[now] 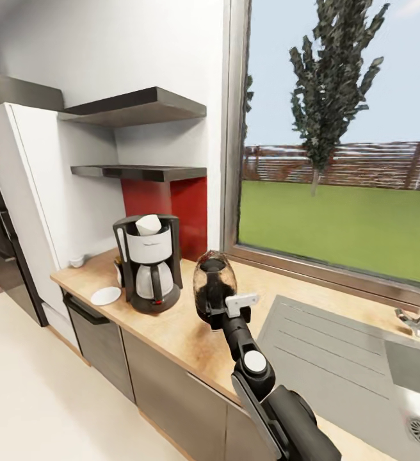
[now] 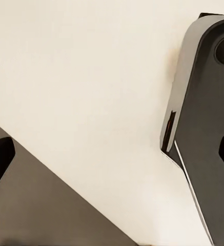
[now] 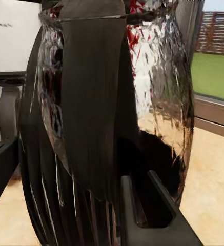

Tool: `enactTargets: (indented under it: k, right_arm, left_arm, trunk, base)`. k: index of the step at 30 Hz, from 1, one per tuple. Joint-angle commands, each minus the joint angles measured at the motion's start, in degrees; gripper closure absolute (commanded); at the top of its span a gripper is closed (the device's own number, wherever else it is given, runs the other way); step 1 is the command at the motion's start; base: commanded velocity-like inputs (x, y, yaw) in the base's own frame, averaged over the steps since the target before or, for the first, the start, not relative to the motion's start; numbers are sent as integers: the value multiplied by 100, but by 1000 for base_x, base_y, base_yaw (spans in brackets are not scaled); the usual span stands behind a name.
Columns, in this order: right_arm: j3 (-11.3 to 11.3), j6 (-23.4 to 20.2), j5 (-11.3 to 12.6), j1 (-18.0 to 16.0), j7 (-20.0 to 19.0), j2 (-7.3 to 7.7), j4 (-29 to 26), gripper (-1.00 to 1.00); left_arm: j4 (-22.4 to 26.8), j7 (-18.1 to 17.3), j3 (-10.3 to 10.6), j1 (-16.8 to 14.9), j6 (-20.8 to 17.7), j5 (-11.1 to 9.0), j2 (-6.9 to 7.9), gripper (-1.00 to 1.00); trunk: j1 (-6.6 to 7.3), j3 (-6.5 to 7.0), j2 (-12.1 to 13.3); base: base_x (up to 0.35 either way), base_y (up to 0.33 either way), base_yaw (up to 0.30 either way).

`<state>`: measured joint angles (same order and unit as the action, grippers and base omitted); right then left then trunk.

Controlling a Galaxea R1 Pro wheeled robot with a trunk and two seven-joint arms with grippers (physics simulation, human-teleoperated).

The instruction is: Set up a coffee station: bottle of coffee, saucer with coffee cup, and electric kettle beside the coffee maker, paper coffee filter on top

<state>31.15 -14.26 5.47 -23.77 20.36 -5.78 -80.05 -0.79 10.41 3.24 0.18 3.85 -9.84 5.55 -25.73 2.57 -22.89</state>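
Right arm (image 1: 280, 410) rises from the lower centre of the head view, and its gripper (image 1: 226, 307) is clamped on the kettle's (image 1: 214, 282) black handle (image 3: 91, 102), fingers (image 3: 153, 215) either side of it. Kettle stands on the countertop (image 1: 171, 333) mid-frame, just right of the coffee maker (image 1: 148, 262), which has a white filter (image 1: 148, 224) on top. Saucer (image 1: 105, 296) lies left of the maker; small cup (image 1: 77, 261) sits farther back-left. Sink (image 1: 363, 358) at lower right. Left gripper: can't tell.

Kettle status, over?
Right end effector at the kettle handle, grip unconfirmed. Kettle on countertop, right of coffee maker, apart from it. Filter on the maker, saucer to its left. Nothing between.
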Motion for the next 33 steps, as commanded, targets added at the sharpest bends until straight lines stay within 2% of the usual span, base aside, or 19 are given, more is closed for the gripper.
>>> enactTargets:
  k: [1,5,8,25,33]
  right_arm:
    - [14,11,32,-4,46,3,2,100]
    - [13,329,29,-4,47,19,89,100]
    - [13,399,26,-4,42,23,145,100]
    - [13,433,33,-4,46,24,253,100]
    - [13,433,33,-4,47,24,245,100]
  left_arm:
    - [-9,5,36,-1,29,-53,-1,-100]
    - [-9,5,37,-1,29,-53,-1,-100]
    - [-9,0,41,-1,28,-53,-1,-100]
    - [-7,-12,43,-1,28,-44,-1,-100]
    - [-8,-4,36,-1,26,-44,-1,-100]
  trunk:
    - [-5,0,-3]
    - [-5,0,-3]
    - [-5,0,-3]
    - [-5,0,-3]
    - [-5,0,-3]
  base:
    - [324,32,0]
    - [185,10,0]
    - [44,2,0]
    - [56,53,0]
    - [141,97,0]
